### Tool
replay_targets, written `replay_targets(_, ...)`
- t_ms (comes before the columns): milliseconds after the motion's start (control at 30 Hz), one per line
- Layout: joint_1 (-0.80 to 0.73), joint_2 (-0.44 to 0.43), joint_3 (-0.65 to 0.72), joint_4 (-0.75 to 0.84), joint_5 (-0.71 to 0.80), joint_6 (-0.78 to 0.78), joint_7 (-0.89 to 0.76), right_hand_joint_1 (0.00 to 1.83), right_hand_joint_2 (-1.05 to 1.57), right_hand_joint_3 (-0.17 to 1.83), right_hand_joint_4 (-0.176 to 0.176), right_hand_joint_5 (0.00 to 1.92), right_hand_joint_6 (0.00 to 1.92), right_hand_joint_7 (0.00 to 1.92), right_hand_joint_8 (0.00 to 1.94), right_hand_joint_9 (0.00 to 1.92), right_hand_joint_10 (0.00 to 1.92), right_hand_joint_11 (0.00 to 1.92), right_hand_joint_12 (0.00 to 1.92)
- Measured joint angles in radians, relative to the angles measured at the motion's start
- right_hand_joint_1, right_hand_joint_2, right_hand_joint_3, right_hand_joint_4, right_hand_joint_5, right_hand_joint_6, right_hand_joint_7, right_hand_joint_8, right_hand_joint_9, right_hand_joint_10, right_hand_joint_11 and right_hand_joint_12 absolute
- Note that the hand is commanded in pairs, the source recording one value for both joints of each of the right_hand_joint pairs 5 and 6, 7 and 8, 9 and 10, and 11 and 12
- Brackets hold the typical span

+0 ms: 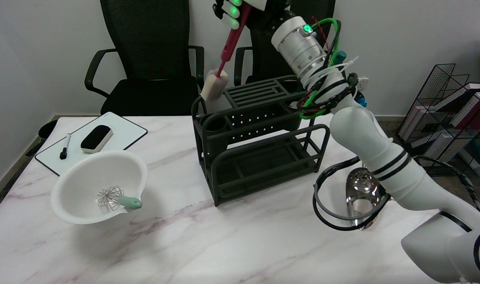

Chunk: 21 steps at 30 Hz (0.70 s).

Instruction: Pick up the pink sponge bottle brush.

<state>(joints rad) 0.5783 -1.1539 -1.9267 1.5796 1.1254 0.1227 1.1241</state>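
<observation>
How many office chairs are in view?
2: one chair behind the table at upper left, another chair right of it, mostly hidden by the right arm. More may be hidden.

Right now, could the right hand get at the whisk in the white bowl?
Probably not: the right hand is high above the rack, fingers holding the bottle brush; the whisk lies far across the table.

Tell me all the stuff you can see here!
Bottle brush: one, pink handle, pale sponge, held in the air above the rack.
Rack: one, dark, table middle.
Bowl: one, white, table left.
Whisk: one, wire, green handle, in the bowl.
Whiteboard: one, white, far left.
Eraser: one, black, on the whiteboard.
Marker: one, black, on the whiteboard.
Chairs: two, black, behind the table.
Right hand: one, grips the brush handle.
</observation>
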Motion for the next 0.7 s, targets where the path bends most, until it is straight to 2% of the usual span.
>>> replay_targets(333, -0.111, 0.033, 0.023, 0.162, 0.084, 0.044, 0.002, 0.99, 1.57, 0.59, 0.0, 1.92, 1.92, 1.92, 1.92, 1.92, 1.92, 1.92, 1.92)
replay_targets(700, -0.258, 0.063, -0.005, 0.237, 0.125, 0.142, 0.006, 0.99, 1.57, 0.47, 0.0, 1.92, 1.92, 1.92, 1.92, 1.92, 1.92, 1.92, 1.92)
